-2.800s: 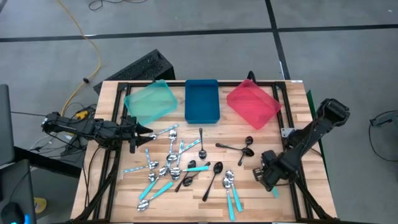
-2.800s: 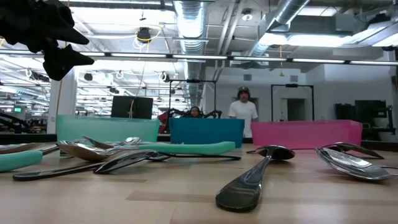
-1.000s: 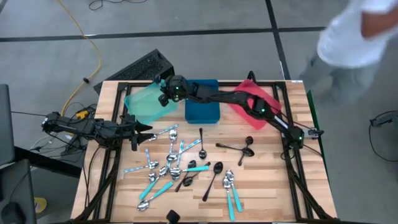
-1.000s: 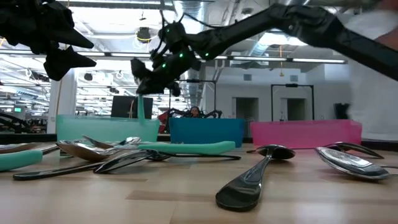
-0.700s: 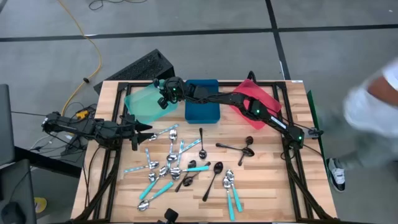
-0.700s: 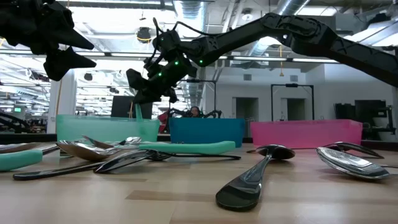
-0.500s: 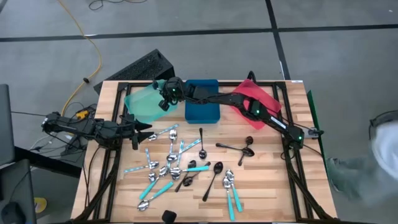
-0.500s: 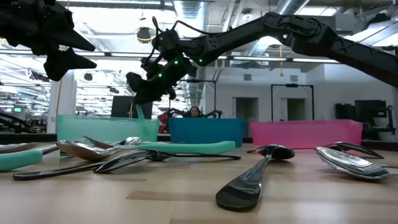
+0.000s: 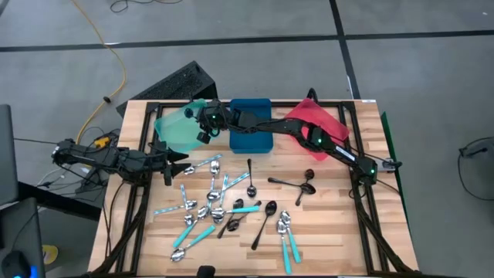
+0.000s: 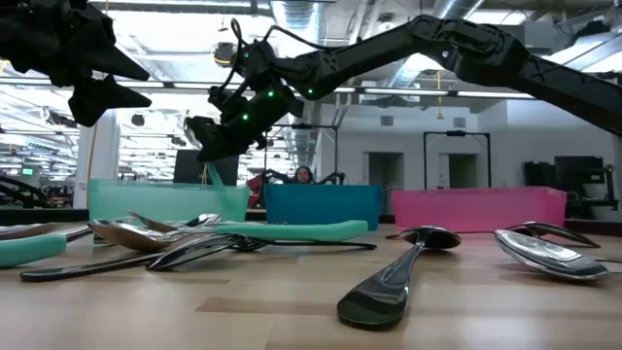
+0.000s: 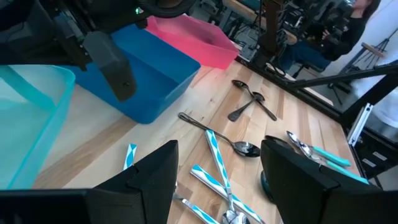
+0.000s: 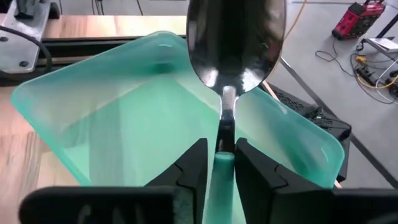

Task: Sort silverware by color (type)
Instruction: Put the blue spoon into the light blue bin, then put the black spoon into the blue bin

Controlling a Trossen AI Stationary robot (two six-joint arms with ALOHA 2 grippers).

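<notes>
1. Table: three trays sit along the far edge, teal tray, blue tray, red tray. Loose spoons lie scattered on the near half, teal-handled, black and silver mixed together.

2. Right arm: it reaches across the far edge, and the right gripper hangs over the teal tray's right side. My reading is that this is the drop step for one teal-handled spoon.

3. Left arm: the left gripper waits at the table's left edge, jaws spread wide and empty. Good practice is to leave it there, clear of the drop.

4. Tray again, from the right wrist view: its floor lies straight under the spoon, so the aim looks sound. Releasing low above the floor should keep the spoon from bouncing over the rim.

5. Held spoon: its bowl points away from the wrist, with the teal handle between the fingers. The jaws stand close on the handle with little gap showing; whether they grip or have begun to let go I cannot tell. Opening fully before lifting away should stop the handle from snagging.
</notes>
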